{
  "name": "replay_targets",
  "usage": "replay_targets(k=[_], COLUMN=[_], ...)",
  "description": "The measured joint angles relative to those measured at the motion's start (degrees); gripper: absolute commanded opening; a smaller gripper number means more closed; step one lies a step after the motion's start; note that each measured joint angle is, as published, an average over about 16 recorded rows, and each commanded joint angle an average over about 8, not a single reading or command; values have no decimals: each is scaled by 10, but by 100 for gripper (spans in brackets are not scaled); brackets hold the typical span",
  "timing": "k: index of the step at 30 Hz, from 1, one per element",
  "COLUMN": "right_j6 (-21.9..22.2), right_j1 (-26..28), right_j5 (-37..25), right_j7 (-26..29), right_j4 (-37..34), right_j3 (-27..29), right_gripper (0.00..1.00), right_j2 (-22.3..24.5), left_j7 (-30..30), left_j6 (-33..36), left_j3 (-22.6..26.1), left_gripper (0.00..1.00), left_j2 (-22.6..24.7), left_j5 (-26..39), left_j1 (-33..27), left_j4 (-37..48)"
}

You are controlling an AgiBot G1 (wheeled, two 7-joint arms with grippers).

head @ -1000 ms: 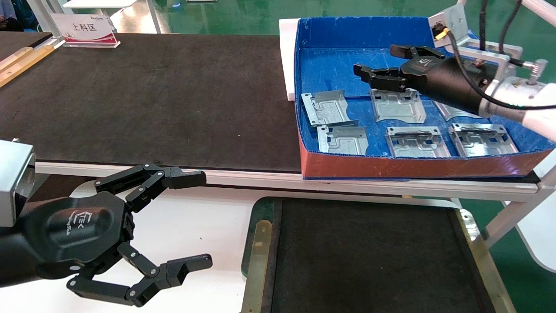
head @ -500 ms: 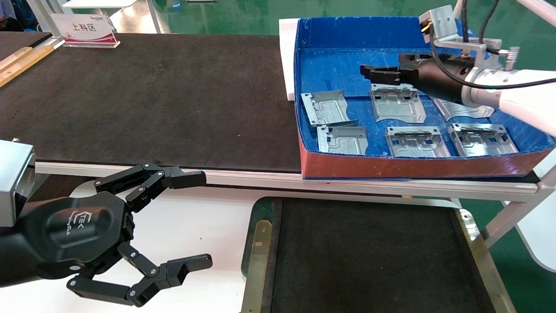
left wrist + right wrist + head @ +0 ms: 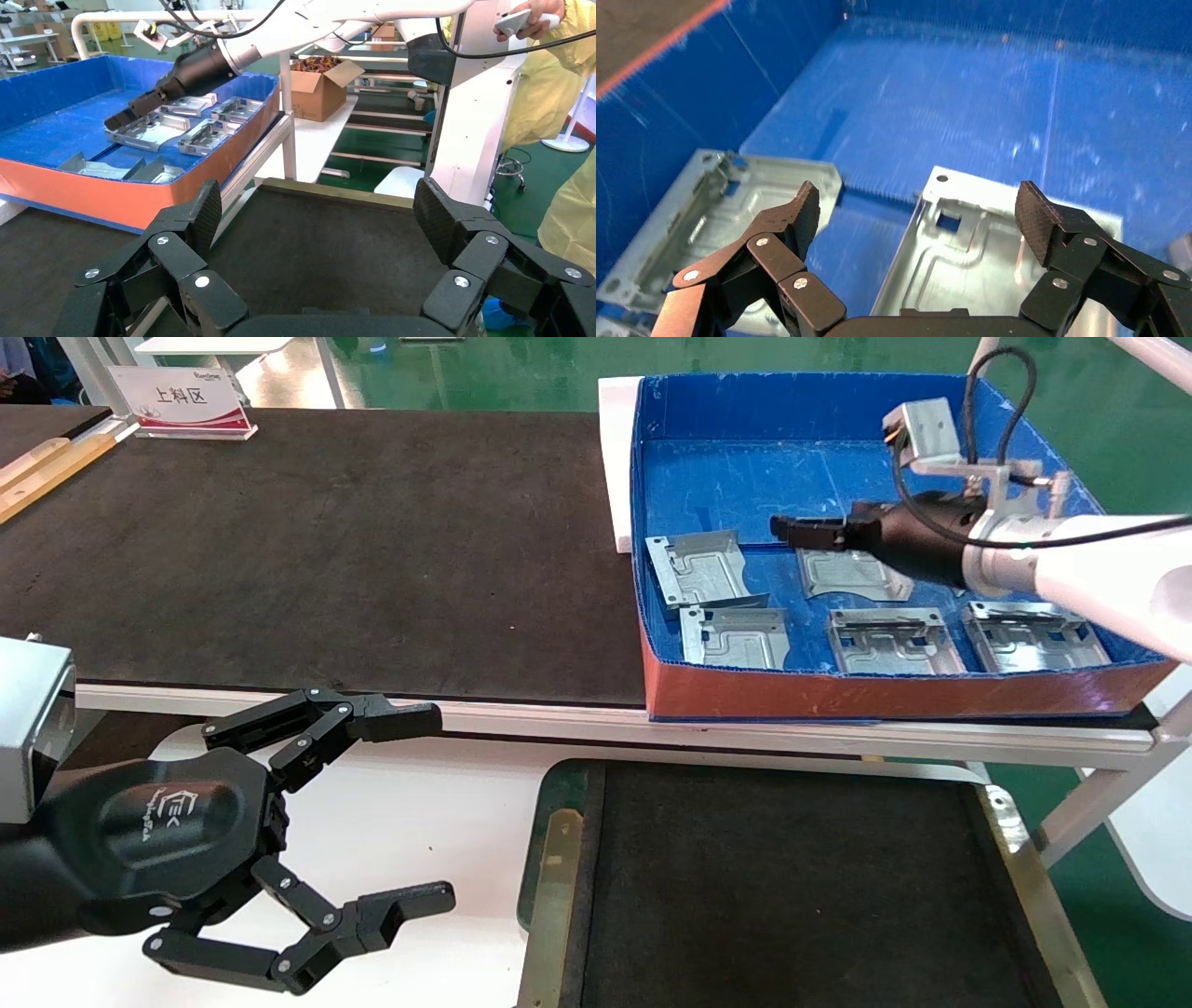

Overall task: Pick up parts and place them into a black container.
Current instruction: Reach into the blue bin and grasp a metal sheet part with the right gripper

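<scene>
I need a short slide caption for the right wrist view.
Open right gripper hovering over a silver part inside the blue box.

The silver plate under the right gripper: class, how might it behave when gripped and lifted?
The plate looks like thin stamped sheet metal with embossed channels, so probably stiff and light. Its smooth, shiny surface may slip between the open right gripper's fingers. Lying flat on the blue box floor, it won't roll.

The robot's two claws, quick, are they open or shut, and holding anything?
Left gripper: open, holding nothing, parked beside the shallow black-floored, green-rimmed tray.
Right gripper: open, holding nothing, over a silver stamped metal plate in the blue box.
</scene>
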Motion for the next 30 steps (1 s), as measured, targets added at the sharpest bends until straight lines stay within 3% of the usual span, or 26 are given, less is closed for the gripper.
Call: replay_targets(k=[4, 5, 12, 13, 30], right_j6=[3, 3, 4, 4, 8], right_j1=[-5, -6, -12, -13, -20], right_j5=[-8, -10, -22, -24, -43], right_j7=[20, 25, 48, 51, 75], right_j4=[5, 6, 17, 18, 38], right_j3=[-5, -7, -14, -16, -28], right_gripper=[100, 94, 8, 2, 0], right_j2=[-2, -2, -2, -2, 1], left_j7=[0, 0, 0, 0, 0], left_j6=[0, 0, 0, 0, 0], left_j3=[0, 0, 0, 0, 0], left_gripper=[100, 100, 100, 100, 100], left_j2=[0, 0, 0, 0, 0], left_j5=[0, 0, 0, 0, 0], left_j1=[0, 0, 0, 0, 0], left_j4=[0, 0, 0, 0, 0])
